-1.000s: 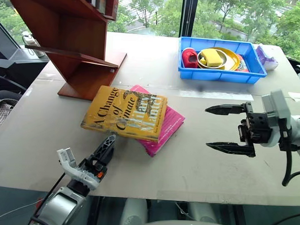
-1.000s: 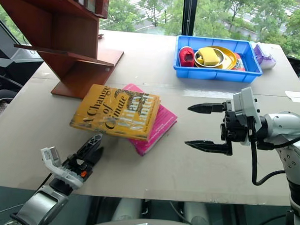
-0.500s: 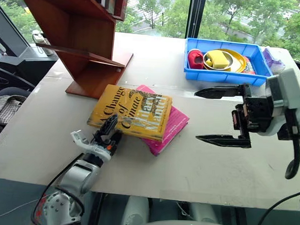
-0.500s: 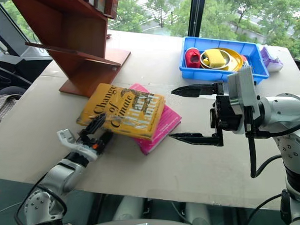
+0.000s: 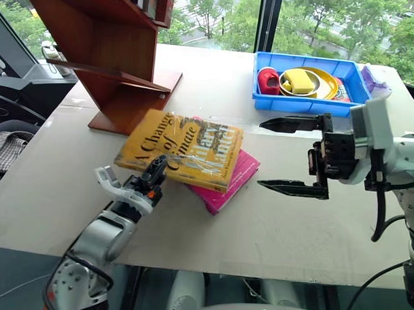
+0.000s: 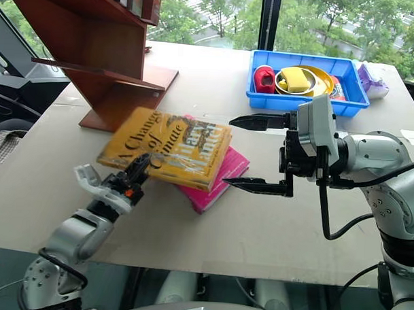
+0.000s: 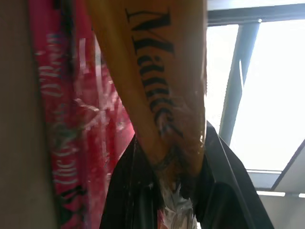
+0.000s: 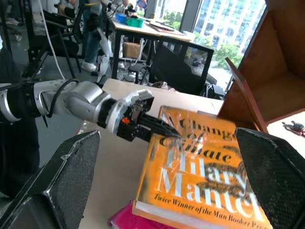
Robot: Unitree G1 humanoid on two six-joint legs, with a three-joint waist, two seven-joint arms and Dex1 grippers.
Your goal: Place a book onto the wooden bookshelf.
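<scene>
The book [image 5: 183, 147], yellow-orange with a black script title, rests partly on a bright pink paperback [image 5: 237, 178] in the middle of the table. My left gripper [image 5: 155, 172] is shut on the book's near edge, which is tilted up off the table. In the left wrist view the yellow book [image 7: 162, 71] sits pinched between the black fingers [image 7: 126, 195]. My right gripper [image 5: 275, 155] hovers open to the right of the book, jaws wide and pointing at it, apart from it. The wooden bookshelf [image 5: 108, 49] stands at the far left.
A blue bin [image 5: 311, 104] holding a red cup, a yellow bowl and a sponge stands at the far right, with a purple bag [image 5: 373, 79] beside it. Bare table lies near the front edge. Chairs and desks show beyond the table in the right wrist view.
My left gripper moved up and forward to the book's near edge, shut on it and tilted that edge up. The right gripper drifted left toward the book, still open.
</scene>
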